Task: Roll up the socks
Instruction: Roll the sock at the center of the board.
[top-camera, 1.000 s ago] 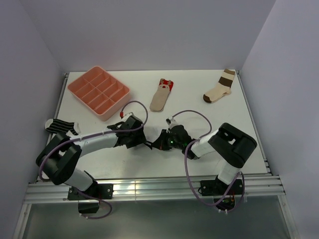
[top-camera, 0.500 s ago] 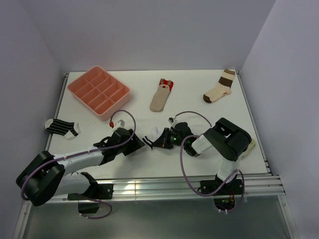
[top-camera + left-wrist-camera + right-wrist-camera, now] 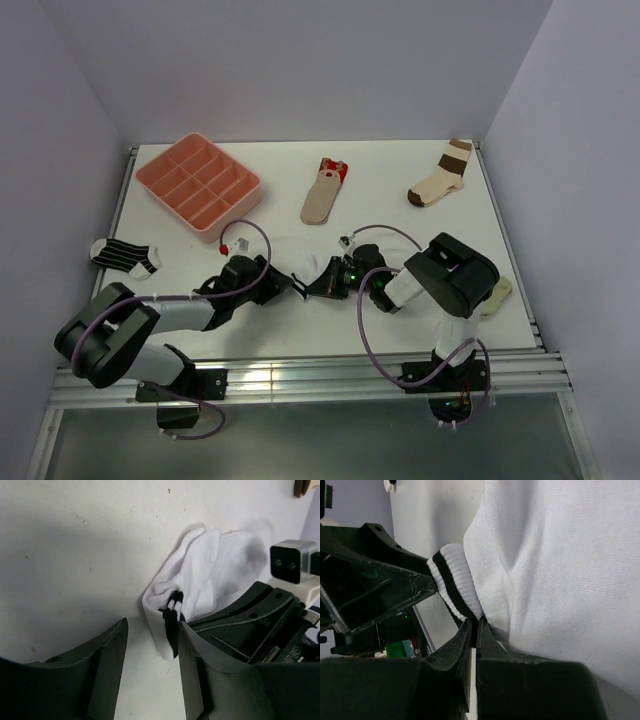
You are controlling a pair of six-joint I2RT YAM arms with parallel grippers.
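The white sock with two black cuff bands lies bunched between both grippers in the top view. My right gripper is shut on the sock's cuff. My left gripper is open, and the cuff end stands between its fingers, against the right one. The right gripper's body sits just to the right of the sock. A tan sock with a red end lies flat at the back middle. A black-and-white striped sock lies at the left edge.
A pink compartment tray stands at the back left. A cream sock with brown bands lies at the back right. A pale yellowish lump peeks out beside the right arm's elbow.
The left arm has dropped low and reaches in along the table. The white sock now shows between the two grippers. The right arm's elbow has shifted a little left.
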